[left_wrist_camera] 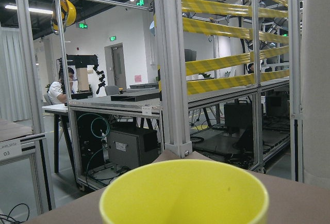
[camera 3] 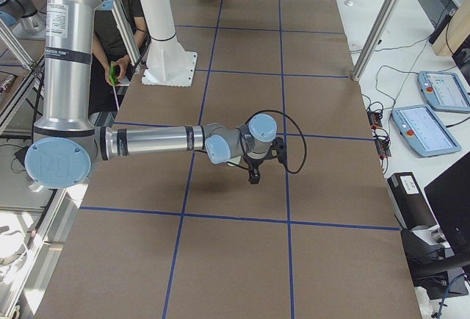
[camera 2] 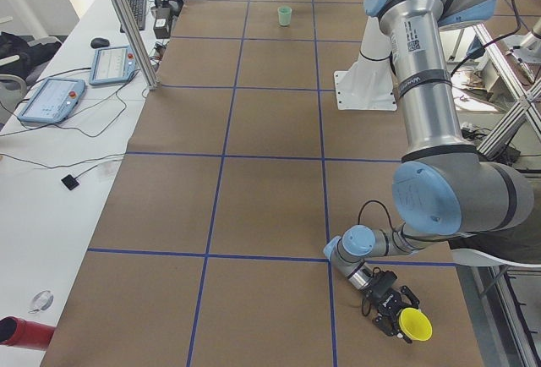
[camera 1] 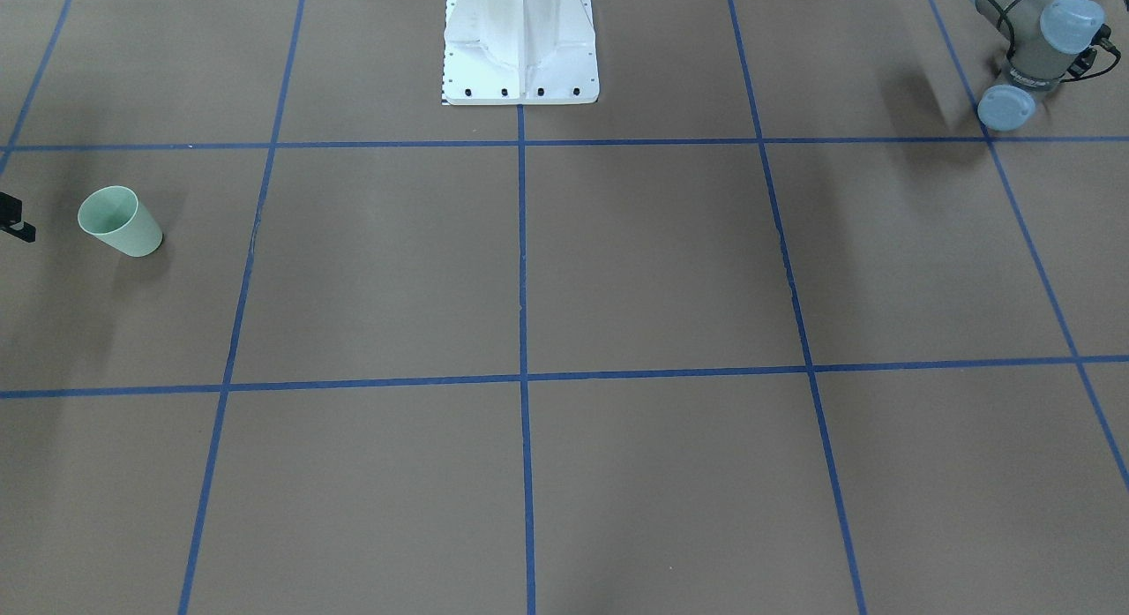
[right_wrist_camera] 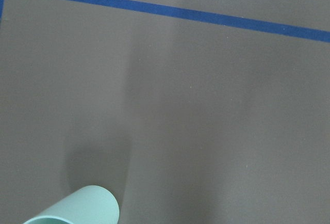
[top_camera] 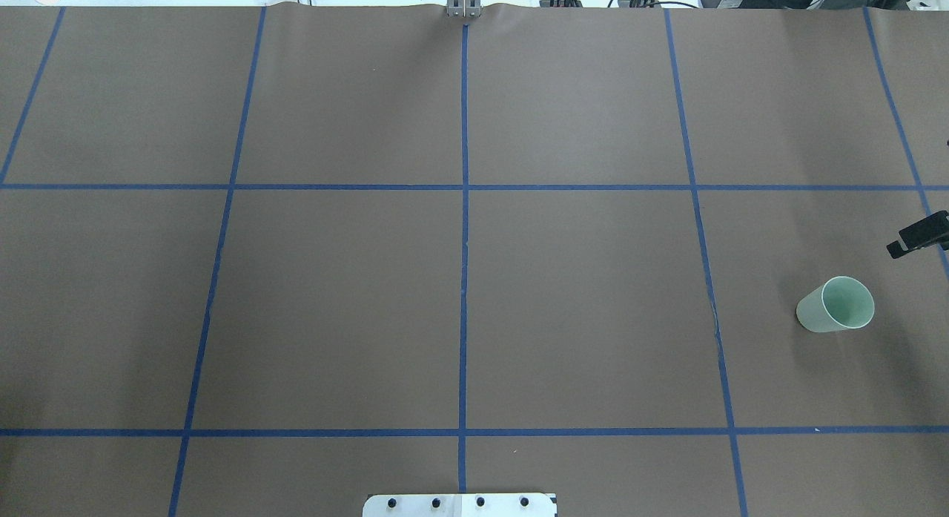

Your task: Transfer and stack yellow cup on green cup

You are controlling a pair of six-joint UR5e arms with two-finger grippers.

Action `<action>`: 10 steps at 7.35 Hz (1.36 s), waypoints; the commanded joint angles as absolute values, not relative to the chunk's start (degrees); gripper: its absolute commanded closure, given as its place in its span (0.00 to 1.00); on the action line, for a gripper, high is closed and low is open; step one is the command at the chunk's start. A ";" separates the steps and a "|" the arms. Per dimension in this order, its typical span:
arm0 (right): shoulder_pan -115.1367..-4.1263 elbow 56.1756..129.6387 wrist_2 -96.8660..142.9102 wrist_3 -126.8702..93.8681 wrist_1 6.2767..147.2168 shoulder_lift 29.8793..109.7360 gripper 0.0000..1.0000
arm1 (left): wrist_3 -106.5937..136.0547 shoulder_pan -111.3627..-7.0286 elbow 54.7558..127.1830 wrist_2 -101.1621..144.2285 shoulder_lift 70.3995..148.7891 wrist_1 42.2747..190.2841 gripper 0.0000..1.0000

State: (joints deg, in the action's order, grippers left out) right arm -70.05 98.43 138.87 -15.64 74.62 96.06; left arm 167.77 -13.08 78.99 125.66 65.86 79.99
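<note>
Yellow cup (camera 2: 415,325) at left jaws, table (camera 2: 254,130) edge — green cup (top_camera: 834,306) by right jaws, far end; grips: cannot tell.

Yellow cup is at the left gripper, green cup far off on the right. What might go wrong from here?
1. The yellow cup is at the left gripper near the table edge; grip unconfirmed, so it may slip off.
2. The green cup stands at the opposite end, so a hand-over seems likely: another drop chance.
3. The right gripper hangs close beside it and might knock it over.
</note>
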 commanded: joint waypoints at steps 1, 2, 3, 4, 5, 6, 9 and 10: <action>-70.05 98.79 139.04 -15.82 74.71 96.06 0.00 | 163.43 -12.66 78.93 124.98 62.43 79.90 0.67; -70.05 98.79 139.22 -16.26 74.62 96.06 0.00 | 161.82 -12.66 78.93 121.33 59.44 79.89 0.65; -69.96 98.79 139.13 -16.26 74.71 95.98 0.00 | 159.11 -12.83 79.10 115.11 57.24 80.07 0.65; -69.96 98.79 139.13 -16.35 74.71 95.98 0.00 | 155.17 -13.01 78.49 109.74 56.87 80.33 0.64; -70.05 98.79 139.13 -16.26 74.71 95.98 0.00 | 151.99 -14.57 77.70 103.86 57.13 81.38 0.62; -70.05 98.79 139.13 -16.35 74.79 95.37 0.00 | 148.05 -17.37 77.17 100.23 57.56 82.08 0.62; -70.05 98.18 139.22 -16.43 74.97 93.44 0.00 | 144.94 -20.64 77.17 82.69 57.57 95.57 0.62; -70.05 98.00 139.22 -16.70 75.06 93.25 0.00 | 140.41 -26.05 77.17 78.01 57.66 99.54 0.62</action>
State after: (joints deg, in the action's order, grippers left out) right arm -70.02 98.23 139.19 -16.47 74.93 93.83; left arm 144.34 -21.16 77.20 84.92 57.60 93.93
